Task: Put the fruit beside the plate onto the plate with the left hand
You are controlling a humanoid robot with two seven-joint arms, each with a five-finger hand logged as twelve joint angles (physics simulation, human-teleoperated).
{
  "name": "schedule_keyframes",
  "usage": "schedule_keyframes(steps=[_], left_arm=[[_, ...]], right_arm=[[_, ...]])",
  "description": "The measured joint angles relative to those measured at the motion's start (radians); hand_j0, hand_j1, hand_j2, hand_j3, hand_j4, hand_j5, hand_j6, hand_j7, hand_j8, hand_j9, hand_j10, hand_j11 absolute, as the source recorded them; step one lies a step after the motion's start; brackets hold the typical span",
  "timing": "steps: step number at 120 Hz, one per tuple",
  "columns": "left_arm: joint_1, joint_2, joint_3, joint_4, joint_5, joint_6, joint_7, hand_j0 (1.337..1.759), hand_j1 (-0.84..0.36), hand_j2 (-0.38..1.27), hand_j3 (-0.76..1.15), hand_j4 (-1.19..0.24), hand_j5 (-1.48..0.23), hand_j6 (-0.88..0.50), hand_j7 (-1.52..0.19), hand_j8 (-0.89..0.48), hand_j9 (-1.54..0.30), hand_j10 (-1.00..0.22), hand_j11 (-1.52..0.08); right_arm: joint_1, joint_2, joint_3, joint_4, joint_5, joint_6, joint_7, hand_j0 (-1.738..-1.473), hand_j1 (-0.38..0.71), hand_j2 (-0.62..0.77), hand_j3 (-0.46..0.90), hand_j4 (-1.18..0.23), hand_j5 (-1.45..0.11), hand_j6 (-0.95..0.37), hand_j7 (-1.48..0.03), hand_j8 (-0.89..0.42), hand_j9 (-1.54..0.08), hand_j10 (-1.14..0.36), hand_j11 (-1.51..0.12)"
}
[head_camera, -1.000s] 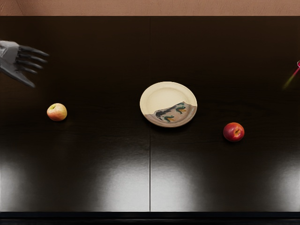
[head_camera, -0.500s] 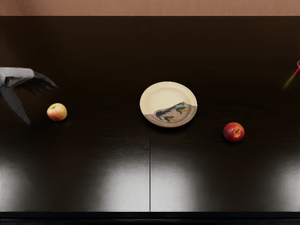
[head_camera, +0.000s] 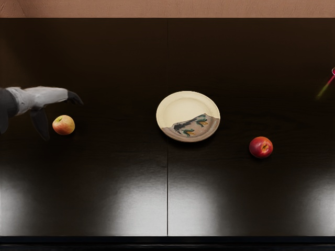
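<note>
Fruit: yellow-red apple [head_camera: 63,125] on the dark table [head_camera: 167,198], well to the left of the plate. It is not on the plate, and nothing grips it.
Left hand [head_camera: 44,98]: comes in from the left edge and hovers just behind the apple, empty. The fingers [head_camera: 73,97] stretch out flat toward the plate and the thumb [head_camera: 40,125] hangs down just left of the apple.
Key relation: in the picture the apple lies under the palm and right of the thumb, in the gap between thumb and fingers. Being round, it has no long axis to line up with.
Next move, as I judge it: lower, curl around the apple, then carry it rightward.
Plate [head_camera: 188,116]: cream, mid-table, nothing on it.
Other fruit: a red one [head_camera: 260,147] right of the plate, well apart from this hand.
Right hand: not visible. There is only a thin pink streak [head_camera: 327,83] at the right edge, which I cannot identify.
</note>
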Motion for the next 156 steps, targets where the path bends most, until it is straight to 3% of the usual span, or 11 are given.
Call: schedule_keyframes(steps=[24,47,73,98,156], left_arm=[[0.0,-0.045,0.096,0.001,0.098,0.112,0.009,1.658,0.05,0.06,0.0,-0.26,-0.33,-0.26,-0.33,-0.26,-0.33,-0.26,-0.33],[0.01,-0.122,0.136,0.029,0.157,0.134,0.07,1.658,0.04,0.06,0.0,-0.26,-0.33,-0.26,-0.33,-0.26,-0.33,-0.26,-0.33],[0.026,-0.177,0.155,0.115,0.164,0.138,0.103,1.658,0.02,0.06,0.0,-0.28,-0.36,-0.28,-0.36,-0.28,-0.36,-0.28,-0.36],[0.028,-0.206,0.199,0.182,0.16,0.17,0.11,1.658,-0.01,0.06,0.0,-0.3,-0.39,-0.31,-0.39,-0.31,-0.39,-0.3,-0.39],[0.074,-0.261,0.229,0.214,0.16,0.269,0.105,1.658,-0.06,0.07,0.0,-0.35,-0.45,-0.35,-0.45,-0.35,-0.45,-0.35,-0.45]], right_arm=[[0.0,0.0,0.0,0.0,0.0,0.0,0.0,-1.658,-0.31,-0.01,0.0,-0.03,-0.04,-0.03,-0.04,-0.03,-0.04,-0.03,-0.04],[0.0,0.0,0.0,0.0,0.0,0.0,0.0,-1.658,-0.31,-0.01,0.0,-0.03,-0.04,-0.03,-0.04,-0.03,-0.04,-0.03,-0.04],[0.0,0.0,0.0,0.0,0.0,0.0,0.0,-1.658,-0.31,-0.01,0.0,-0.03,-0.04,-0.03,-0.04,-0.03,-0.04,-0.03,-0.04],[0.0,0.0,0.0,0.0,0.0,0.0,0.0,-1.658,-0.31,-0.01,0.0,-0.03,-0.04,-0.03,-0.04,-0.03,-0.04,-0.03,-0.04],[0.0,0.0,0.0,0.0,0.0,0.0,0.0,-1.658,-0.31,-0.01,0.0,-0.03,-0.04,-0.03,-0.04,-0.03,-0.04,-0.03,-0.04]])
